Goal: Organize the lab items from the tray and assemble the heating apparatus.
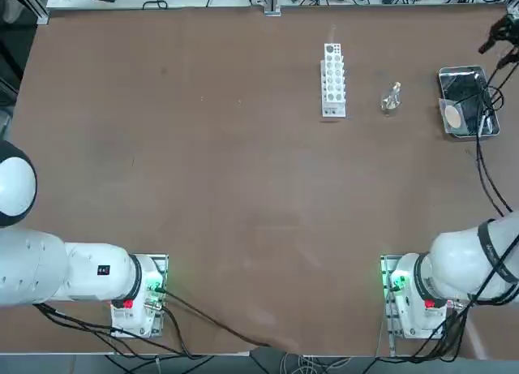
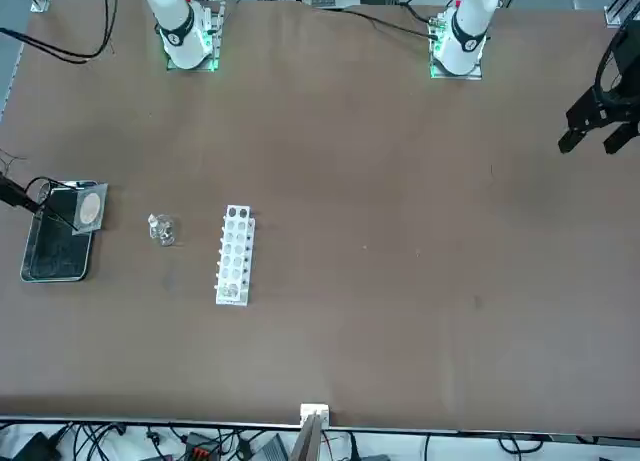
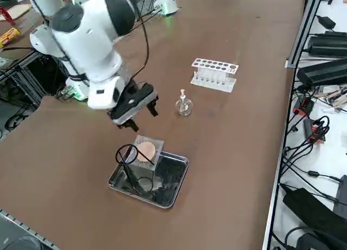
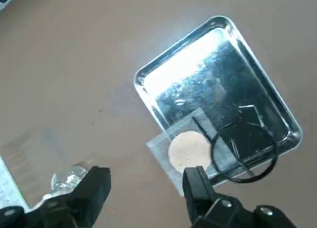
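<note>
The shiny metal tray [image 3: 176,180] lies near the table's right edge, also seen in the top view [image 1: 478,75] and the wrist view [image 4: 198,65]. The square grey mesh with a tan centre [image 3: 145,151] [image 4: 188,151] rests tilted over the tray's rim. The black wire ring stand [image 3: 127,153] [image 4: 245,151] lies in the tray, with its ring partly over the mesh. The small clear glass burner [image 3: 184,105] [image 1: 392,98] stands upright on the table between tray and rack. My right gripper [image 3: 142,117] [image 4: 146,188] hovers above the table beside the tray, open and holding nothing.
A white holed test tube rack [image 1: 332,80] [image 3: 214,74] stands on the table beyond the burner. Past the table's far edge lie cables and black boxes [image 3: 325,71]. Black cables from my right arm hang close to the tray [image 1: 485,139].
</note>
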Robot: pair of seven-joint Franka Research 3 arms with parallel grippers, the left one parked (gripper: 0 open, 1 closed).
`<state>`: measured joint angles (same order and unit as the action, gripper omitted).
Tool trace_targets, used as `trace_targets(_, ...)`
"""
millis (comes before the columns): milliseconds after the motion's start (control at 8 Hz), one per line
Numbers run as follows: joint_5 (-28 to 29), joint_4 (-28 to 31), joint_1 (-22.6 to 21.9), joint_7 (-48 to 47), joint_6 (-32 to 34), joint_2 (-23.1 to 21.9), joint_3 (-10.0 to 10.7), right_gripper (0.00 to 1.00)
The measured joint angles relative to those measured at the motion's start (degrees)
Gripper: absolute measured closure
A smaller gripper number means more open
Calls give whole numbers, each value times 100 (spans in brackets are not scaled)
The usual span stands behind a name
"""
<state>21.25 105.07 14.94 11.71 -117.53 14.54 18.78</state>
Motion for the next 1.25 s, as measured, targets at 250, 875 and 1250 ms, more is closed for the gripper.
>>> trace_targets(250,606,21,441,576,-8,245,2,11)
trace_targets(875,1123,87,649,662,-229,576,-8,16)
trace_targets(1250,1143,354,638,662,-760,648,-49,17)
